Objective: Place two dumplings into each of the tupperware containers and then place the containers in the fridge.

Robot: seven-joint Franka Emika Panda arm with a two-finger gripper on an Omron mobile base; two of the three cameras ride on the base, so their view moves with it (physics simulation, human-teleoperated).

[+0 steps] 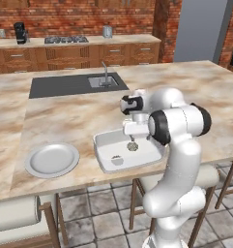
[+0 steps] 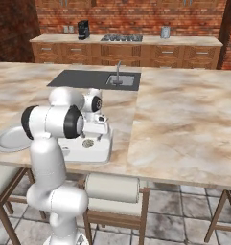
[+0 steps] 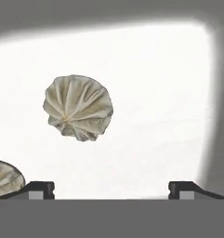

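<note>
The white tupperware container [image 1: 104,145] [image 2: 103,152] [image 3: 150,83] sits on the island counter near its front edge. Two dumplings lie in it: a pleated beige one [image 1: 132,146] [image 2: 88,142] [image 3: 77,108] and another [image 1: 117,159] [image 3: 4,179] closer to the front rim. My gripper [image 1: 132,139] [image 2: 90,138] [image 3: 111,189] hovers just above the tray, pointing down, beside the first dumpling. Its jaws stand wide open with nothing between them. The tall grey fridge [image 1: 202,29] stands at the far right of the room.
A round white-grey plate [image 1: 51,159] [image 2: 11,139] lies left of the tray. A sink with a faucet [image 1: 104,80] [image 2: 119,79] is set in the counter further back. Padded stools [image 1: 16,213] [image 2: 112,189] stand along the counter's front edge.
</note>
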